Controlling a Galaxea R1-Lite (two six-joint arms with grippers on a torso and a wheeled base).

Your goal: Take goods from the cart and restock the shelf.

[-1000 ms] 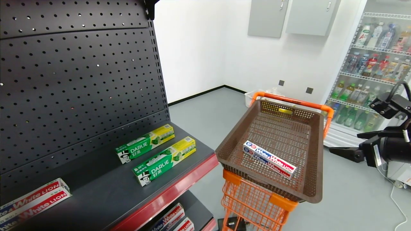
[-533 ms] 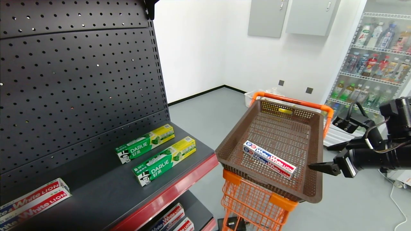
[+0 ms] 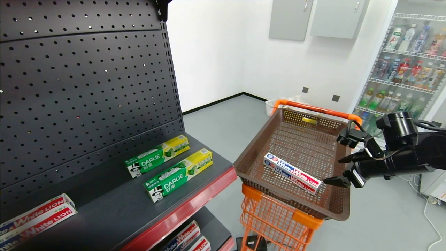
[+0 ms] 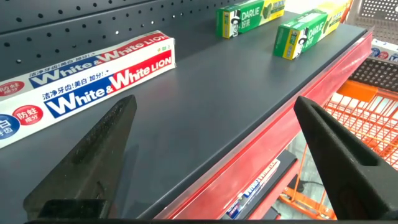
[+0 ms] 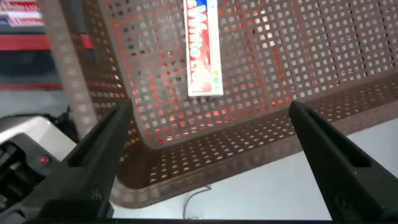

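Now the right gripper (image 3: pixel 332 171), fingers spread apart, has swung in from the side to the right rim of the brown perforated plastic basket (image 3: pixel 258 139), nearing the white-and-red toothpaste box (image 3: pixel 292 173) lying flat inside, so a pickup looks close.

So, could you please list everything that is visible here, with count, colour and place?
shelf: 1, black, red edge, left
cart: 1, orange, beside shelf
basket: 1, brown, atop cart
green toothpaste boxes: 2, green-yellow, on shelf
white toothpaste box: 1, white-red-blue, shelf's near end
single white toothpaste box: 1, white-red-blue, in basket
drinks cooler: 1, white, far right
right tool: 1, black, open, by basket's right rim
left tool: 1, black, open, above shelf
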